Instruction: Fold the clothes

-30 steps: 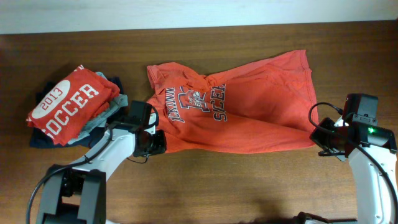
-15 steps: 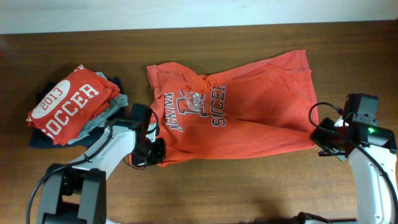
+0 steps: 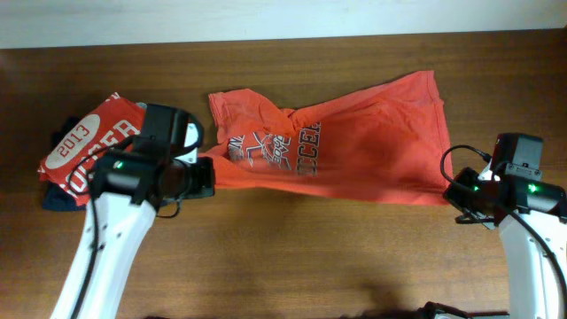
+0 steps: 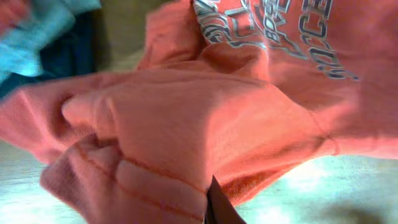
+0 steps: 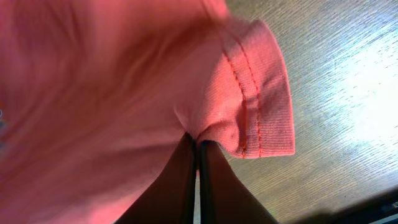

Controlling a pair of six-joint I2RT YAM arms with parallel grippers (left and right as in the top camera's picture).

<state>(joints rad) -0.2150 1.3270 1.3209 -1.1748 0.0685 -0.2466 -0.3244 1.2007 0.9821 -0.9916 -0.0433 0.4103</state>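
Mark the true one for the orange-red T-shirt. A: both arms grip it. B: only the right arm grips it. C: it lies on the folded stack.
A: the right gripper pinches the hem of the orange-red short-sleeved T-shirt; the left gripper holds bunched fabric in its jaws.

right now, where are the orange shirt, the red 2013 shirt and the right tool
orange shirt [image 3: 381,146], overhead view, plain cloth right of the print
red 2013 shirt [image 3: 75,142], overhead view, on its white print
right tool [image 5: 197,149], right wrist view, between its tips pinching the shirt hem
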